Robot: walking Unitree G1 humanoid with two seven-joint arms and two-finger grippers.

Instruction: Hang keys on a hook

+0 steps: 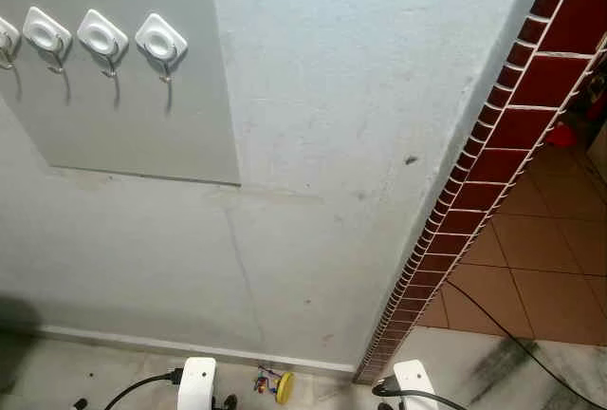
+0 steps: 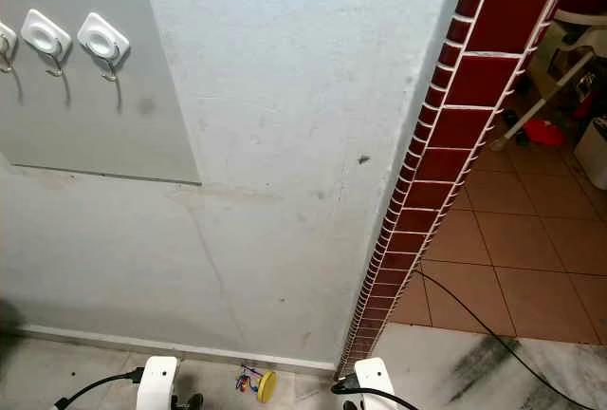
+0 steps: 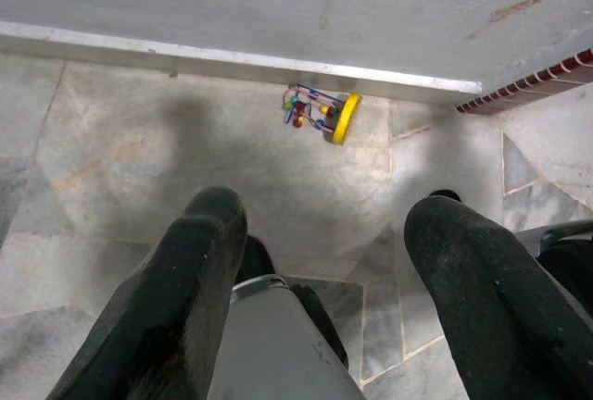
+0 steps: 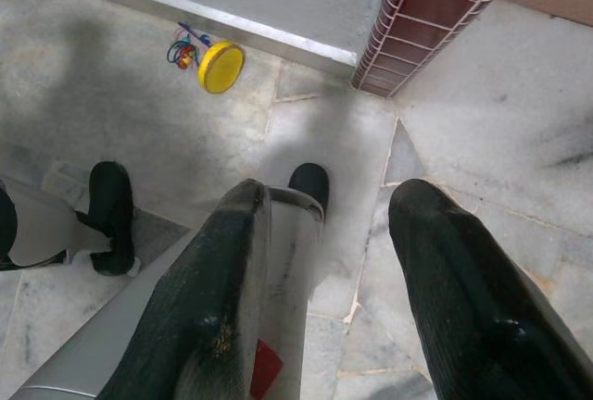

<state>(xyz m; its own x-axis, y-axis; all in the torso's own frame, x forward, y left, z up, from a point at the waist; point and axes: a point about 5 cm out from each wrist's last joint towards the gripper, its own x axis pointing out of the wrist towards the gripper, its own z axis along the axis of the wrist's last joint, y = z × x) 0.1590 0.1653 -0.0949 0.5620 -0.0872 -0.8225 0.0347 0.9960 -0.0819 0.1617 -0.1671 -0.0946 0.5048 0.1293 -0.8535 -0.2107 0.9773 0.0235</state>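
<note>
Both my grippers hang low over the floor, left gripper [image 3: 320,261] and right gripper [image 4: 324,261] each with fingers spread wide, gripping nothing. Below the grey wall [image 1: 360,97], the keys [image 1: 275,386] lie on the floor at its base; the hooks [image 1: 100,40] sit high on that wall.
</note>
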